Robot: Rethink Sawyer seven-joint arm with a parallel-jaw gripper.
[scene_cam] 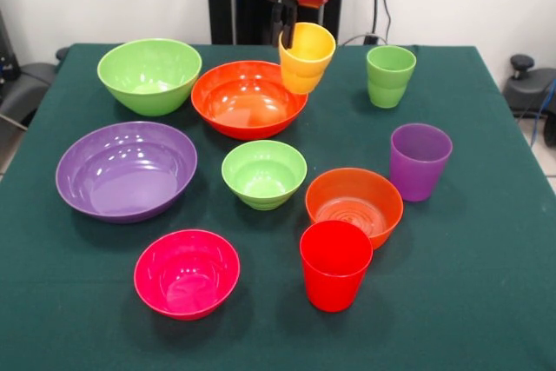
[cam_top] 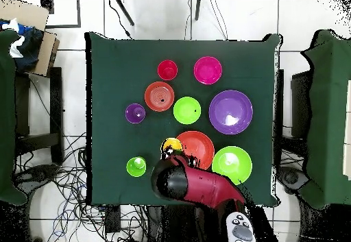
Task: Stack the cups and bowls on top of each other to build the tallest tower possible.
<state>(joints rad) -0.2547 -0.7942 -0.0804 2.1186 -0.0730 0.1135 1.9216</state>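
My gripper is shut on the rim of the yellow cup, holding it tilted and raised beside the large orange bowl. In the overhead view the arm hides most of the yellow cup. Standing apart on the cloth are the large lime green bowl, large purple bowl, small lime green bowl, small orange bowl, magenta-pink bowl, red cup, purple cup and light green cup. Nothing is stacked.
The dark green tablecloth covers the table. Other green-covered tables stand at both sides of it. Cables lie on the floor around the robot's base.
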